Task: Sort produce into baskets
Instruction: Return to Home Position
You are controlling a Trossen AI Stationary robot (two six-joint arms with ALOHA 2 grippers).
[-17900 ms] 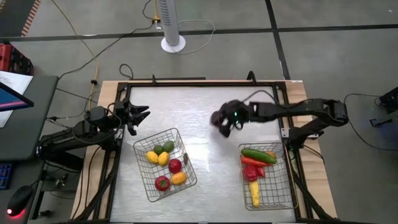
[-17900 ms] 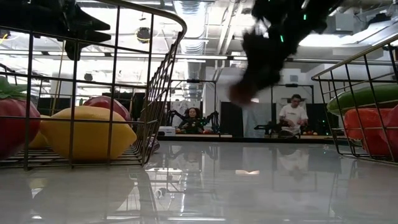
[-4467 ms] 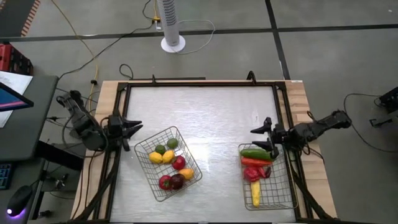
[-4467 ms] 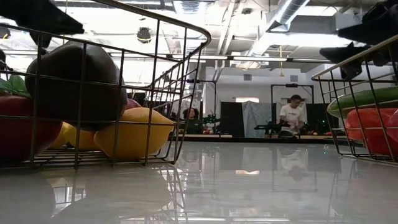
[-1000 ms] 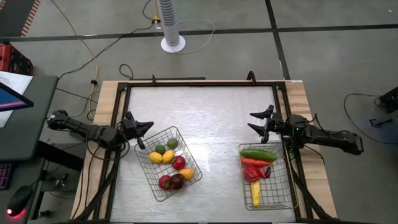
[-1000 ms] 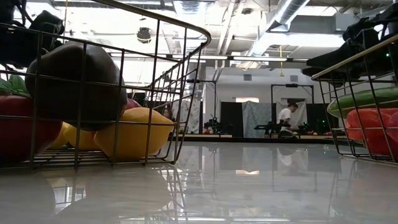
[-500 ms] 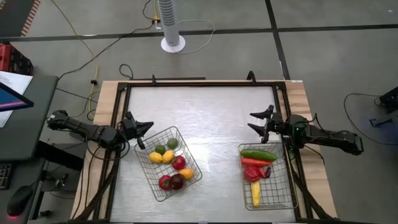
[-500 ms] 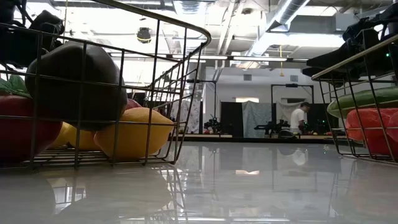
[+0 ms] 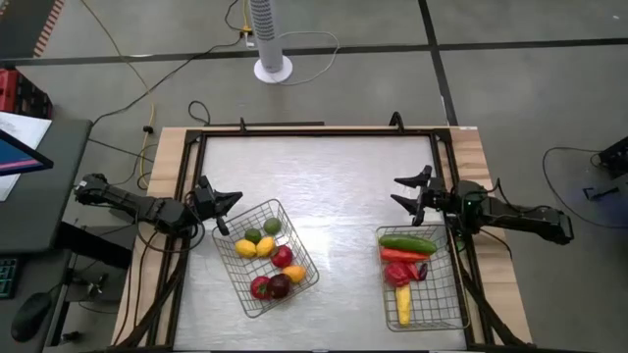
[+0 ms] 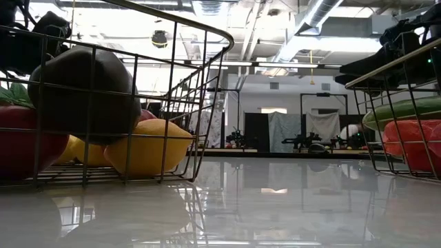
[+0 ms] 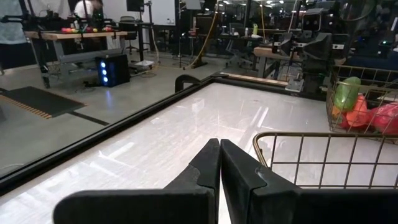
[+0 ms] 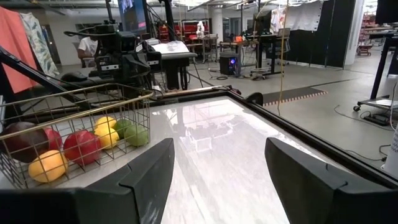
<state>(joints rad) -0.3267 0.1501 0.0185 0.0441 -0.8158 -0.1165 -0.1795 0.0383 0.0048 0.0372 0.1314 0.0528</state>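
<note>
Two wire baskets stand on the table. The left basket (image 9: 265, 257) holds round produce: yellow, green, red, orange and one dark maroon piece (image 10: 83, 89). The right basket (image 9: 420, 279) holds long produce: a green cucumber (image 9: 407, 243), red pieces and yellow corn (image 9: 402, 306). My left gripper (image 9: 224, 201) is shut and empty at the table's left edge, just beyond the left basket's far corner. My right gripper (image 9: 405, 191) is open and empty at the right edge, beyond the right basket.
A black frame (image 9: 314, 130) rims the shiny table. Bare tabletop (image 9: 334, 196) lies between and beyond the baskets. A white fan base (image 9: 273, 69) and cables lie on the floor past the far edge.
</note>
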